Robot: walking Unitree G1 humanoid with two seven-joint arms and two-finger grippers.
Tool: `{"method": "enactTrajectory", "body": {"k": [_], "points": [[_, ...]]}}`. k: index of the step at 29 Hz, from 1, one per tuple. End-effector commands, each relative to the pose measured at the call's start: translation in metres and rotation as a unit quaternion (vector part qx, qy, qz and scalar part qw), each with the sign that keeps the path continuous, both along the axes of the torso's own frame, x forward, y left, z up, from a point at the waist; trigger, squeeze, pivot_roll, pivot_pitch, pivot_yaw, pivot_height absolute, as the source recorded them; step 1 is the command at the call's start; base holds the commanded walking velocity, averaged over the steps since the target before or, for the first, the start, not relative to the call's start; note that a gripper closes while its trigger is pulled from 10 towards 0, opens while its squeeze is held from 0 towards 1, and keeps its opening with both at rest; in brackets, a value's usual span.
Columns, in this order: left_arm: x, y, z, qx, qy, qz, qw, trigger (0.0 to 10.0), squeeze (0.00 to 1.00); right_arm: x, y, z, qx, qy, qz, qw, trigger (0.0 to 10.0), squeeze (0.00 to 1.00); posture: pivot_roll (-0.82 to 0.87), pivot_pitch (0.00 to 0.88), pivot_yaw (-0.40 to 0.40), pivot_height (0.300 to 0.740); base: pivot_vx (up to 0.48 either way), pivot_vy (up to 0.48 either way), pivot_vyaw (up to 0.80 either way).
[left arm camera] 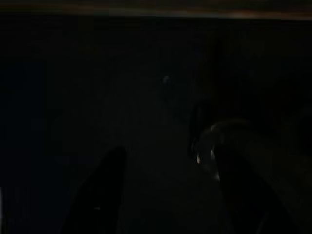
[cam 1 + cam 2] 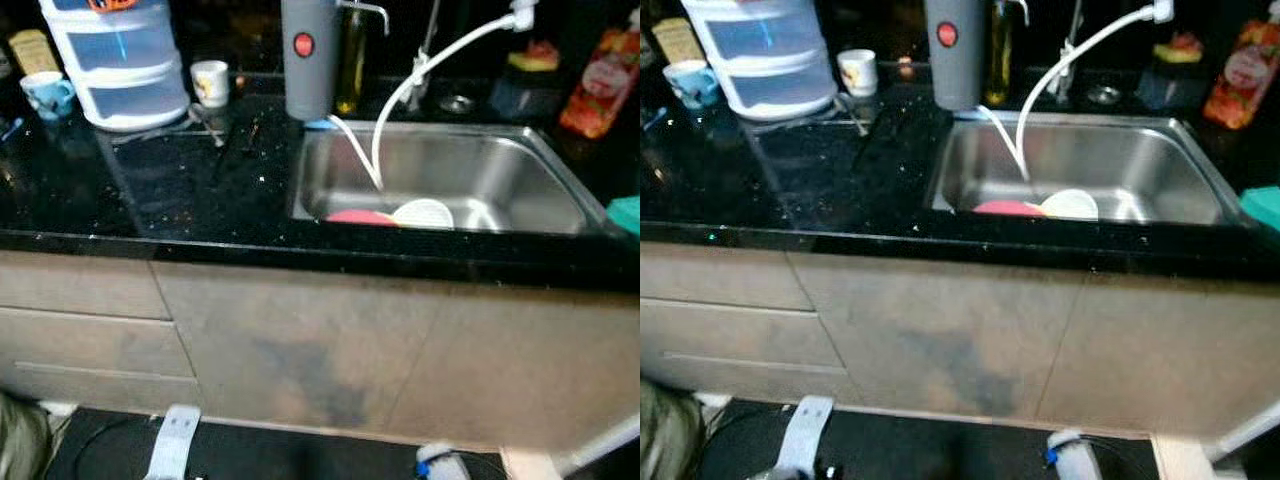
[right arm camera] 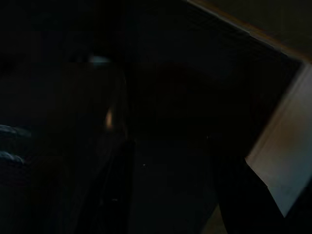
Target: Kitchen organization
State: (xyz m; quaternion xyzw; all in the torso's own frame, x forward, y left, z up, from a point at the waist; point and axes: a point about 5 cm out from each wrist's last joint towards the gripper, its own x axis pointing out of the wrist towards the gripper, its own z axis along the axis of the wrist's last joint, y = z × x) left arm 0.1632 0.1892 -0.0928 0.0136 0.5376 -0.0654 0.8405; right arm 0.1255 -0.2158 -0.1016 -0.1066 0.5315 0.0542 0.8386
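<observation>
Where counter [image 2: 150, 190] edge ends, sink [image 2: 520, 150] holds plates [image 2: 423, 213].

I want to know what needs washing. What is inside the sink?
In the steel sink lie a red dish and a white dish, side by side at the near wall, with a white hose hanging in. The near wall hides their lower parts.

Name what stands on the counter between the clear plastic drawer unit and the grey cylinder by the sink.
In the left eye view, a small white mug stands between the drawer unit and the grey cylinder; utensils lie before it.
</observation>
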Motion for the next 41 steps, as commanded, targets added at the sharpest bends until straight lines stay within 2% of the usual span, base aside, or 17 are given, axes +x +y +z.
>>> {"method": "enactTrajectory", "body": {"k": [1, 6, 24, 31, 41], "points": [[-0.013, 0.005, -0.005, 0.015, 0.017, 0.007, 1.0, 10.0, 0.0, 0.008, -0.006, 0.004, -0.006, -0.012, -0.001, 1.0, 10.0, 0.0, -0.06, 0.0, 0.017, 0.74, 0.0, 0.0, 0.8], [-0.015, 0.007, -0.006, 0.018, 0.016, 0.012, 1.0, 10.0, 0.0, 0.009, -0.009, 0.005, -0.011, -0.012, 0.0, 1.0, 10.0, 0.0, -0.06, 0.0, 0.017, 0.74, 0.0, 0.0, 0.79], [-0.006, 0.008, -0.002, 0.007, -0.006, 0.046, 0.999, 10.0, 0.0, 0.006, -0.012, 0.004, -0.025, -0.004, -0.015, 1.0, 10.0, 0.0, -0.05, 0.0, 0.015, 0.74, 0.04, 0.0, 0.0], [-0.003, 0.015, 0.001, 0.01, -0.009, 0.045, 0.999, 10.0, 0.0, 0.005, -0.011, 0.003, -0.026, 0.004, -0.007, 1.0, 10.0, 0.0, -0.05, 0.0, 0.016, 0.74, 0.069, 0.0, -0.76], [-0.004, 0.022, 0.001, 0.015, -0.006, 0.041, 0.999, 10.0, 0.0, 0.005, -0.01, 0.003, -0.025, 0.004, -0.005, 1.0, 10.0, 0.0, -0.04, 0.0, 0.018, 0.74, 0.049, 0.0, 0.0]]}}
